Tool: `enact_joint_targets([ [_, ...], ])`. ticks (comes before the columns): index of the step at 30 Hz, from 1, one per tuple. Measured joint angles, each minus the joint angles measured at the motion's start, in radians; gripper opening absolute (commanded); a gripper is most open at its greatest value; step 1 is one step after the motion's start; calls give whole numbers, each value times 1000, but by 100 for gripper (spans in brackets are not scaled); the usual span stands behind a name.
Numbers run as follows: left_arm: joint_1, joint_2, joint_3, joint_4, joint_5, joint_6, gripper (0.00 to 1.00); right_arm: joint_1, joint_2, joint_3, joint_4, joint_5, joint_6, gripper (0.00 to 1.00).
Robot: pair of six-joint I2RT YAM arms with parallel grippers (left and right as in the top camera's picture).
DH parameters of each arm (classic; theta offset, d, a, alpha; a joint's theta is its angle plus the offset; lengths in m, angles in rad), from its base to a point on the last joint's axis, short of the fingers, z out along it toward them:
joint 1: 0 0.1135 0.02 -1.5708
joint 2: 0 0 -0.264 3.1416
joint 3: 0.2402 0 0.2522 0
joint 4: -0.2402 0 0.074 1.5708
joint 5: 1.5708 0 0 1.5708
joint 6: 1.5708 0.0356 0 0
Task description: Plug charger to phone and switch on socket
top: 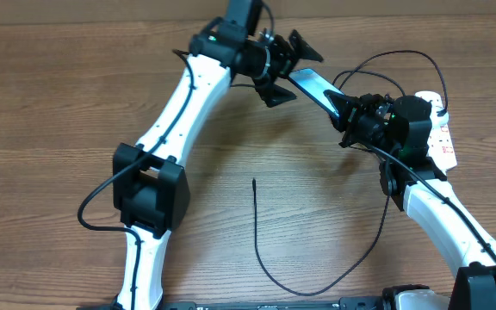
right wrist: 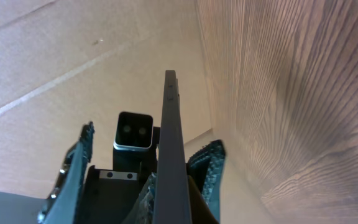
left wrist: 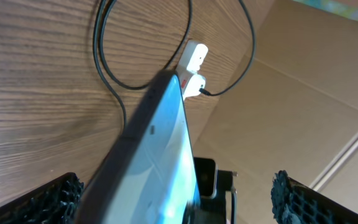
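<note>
Cyan-screened phone (top: 313, 86) is held off the table (top: 58, 103), clamped edgewise in the right pincer (top: 345, 113). The left pincer (top: 291, 76) gapes wide around its far end. The charger (top: 255, 215) lies near, the socket (top: 443, 138) to the right.

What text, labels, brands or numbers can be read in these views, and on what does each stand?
No text can be read in any view.
Socket: red markings on its white top, too small and blurred to read.
Phone: glowing screen seen at a slant, no legible word or brand.
</note>
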State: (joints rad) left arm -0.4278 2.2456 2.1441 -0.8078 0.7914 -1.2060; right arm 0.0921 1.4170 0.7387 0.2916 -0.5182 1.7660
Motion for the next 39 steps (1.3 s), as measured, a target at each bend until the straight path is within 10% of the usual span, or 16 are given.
enact_joint_targets([
  [26, -29, 0, 0, 58, -109, -199, 100, 0, 0, 0, 82, -44, 175, 4],
  [39, -29, 0, 1, 58, -116, -205, 64, 0, 0, 0, 82, -51, 194, 4],
])
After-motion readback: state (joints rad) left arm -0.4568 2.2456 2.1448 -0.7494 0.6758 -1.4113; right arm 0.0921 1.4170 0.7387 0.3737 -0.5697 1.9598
